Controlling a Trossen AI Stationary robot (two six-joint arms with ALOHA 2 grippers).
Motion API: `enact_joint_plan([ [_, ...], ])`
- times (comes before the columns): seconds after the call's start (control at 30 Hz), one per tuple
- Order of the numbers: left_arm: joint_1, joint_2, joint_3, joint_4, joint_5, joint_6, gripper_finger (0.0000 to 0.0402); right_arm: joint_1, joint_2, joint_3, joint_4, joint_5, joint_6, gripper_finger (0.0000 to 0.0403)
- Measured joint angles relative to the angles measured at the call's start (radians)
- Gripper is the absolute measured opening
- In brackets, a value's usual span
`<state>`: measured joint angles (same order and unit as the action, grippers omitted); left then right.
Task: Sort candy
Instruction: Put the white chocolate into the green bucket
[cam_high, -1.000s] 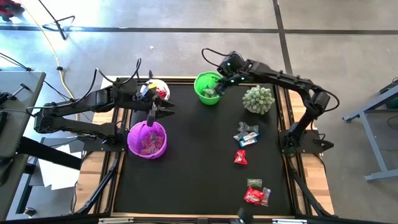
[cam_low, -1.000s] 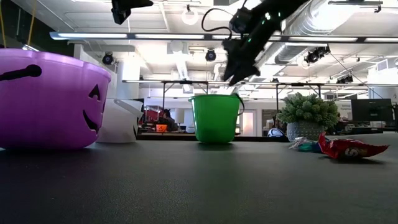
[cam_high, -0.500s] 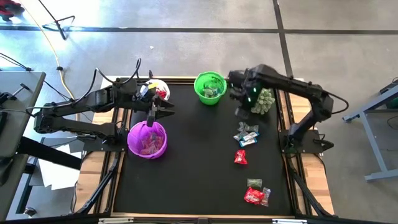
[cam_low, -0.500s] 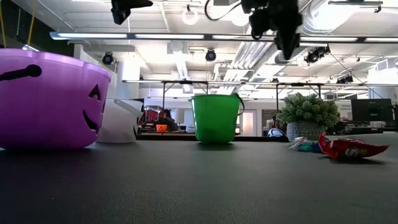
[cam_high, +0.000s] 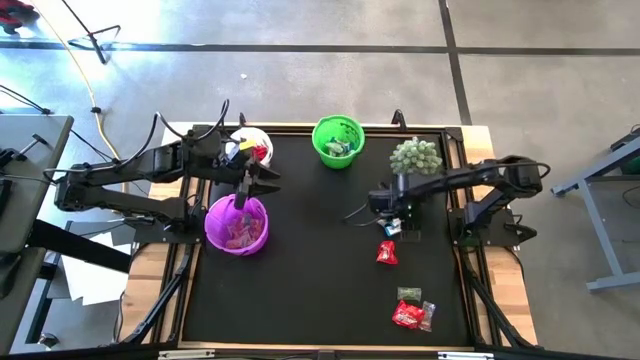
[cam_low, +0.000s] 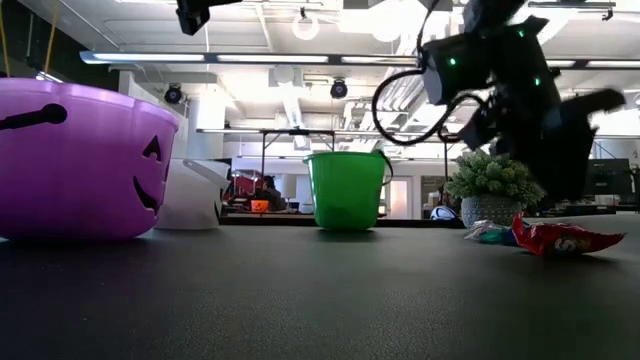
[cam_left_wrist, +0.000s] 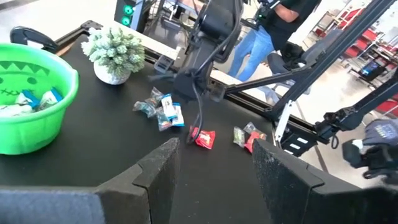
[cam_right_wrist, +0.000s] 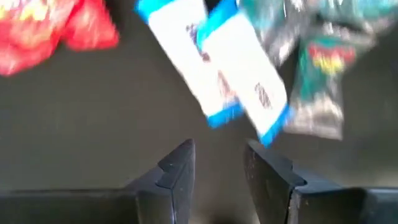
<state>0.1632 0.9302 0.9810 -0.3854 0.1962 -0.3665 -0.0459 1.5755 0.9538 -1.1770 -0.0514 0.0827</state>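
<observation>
Candy (cam_right_wrist: 242, 93) in glossy blue-edged white rectangular wrappers lies on the matte black table (cam_high: 300, 260), just beyond the right gripper (cam_right_wrist: 217, 165), jaws narrowly parted, empty. Left gripper (cam_left_wrist: 211, 163), jaws wide, hangs above the rounded purple bucket (cam_high: 237, 223).

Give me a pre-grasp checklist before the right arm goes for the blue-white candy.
1. Right gripper over the blue-white candy: ok, the wrappers lie just ahead of the jaws.
2. Jaws apart and empty: ok.
3. Single piece isolated: not ok, two blue-white wrappers overlap, with a green packet alongside.
4. Green bucket unobstructed: ok.
5. Left gripper clear of the right arm: ok, it hovers by the purple bucket.
6. Height above the table: cannot tell.
</observation>
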Motion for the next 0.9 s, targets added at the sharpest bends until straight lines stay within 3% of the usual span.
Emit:
enact_joint_plan([
  [0.2,-0.024,0.001,0.0,0.001,-0.013,-0.026,0.0186,0.032,0.0,-0.062,0.132,0.212,0.037,0.0129],
  [0.27,-0.033,0.001,0.0,0.001,-0.034,-0.026,0.0186,0.034,0.0,-0.077,0.182,0.239,0.004,0.0129],
  [0.73,-0.079,0.001,0.0,0.001,-0.099,-0.035,0.0186,0.017,-0.005,-0.199,0.382,0.135,-0.03,0.0128],
  [0.9,-0.079,0.001,0.0,0.002,-0.102,-0.043,0.0186,0.017,-0.001,-0.18,0.369,0.102,0.007,0.0093],
])
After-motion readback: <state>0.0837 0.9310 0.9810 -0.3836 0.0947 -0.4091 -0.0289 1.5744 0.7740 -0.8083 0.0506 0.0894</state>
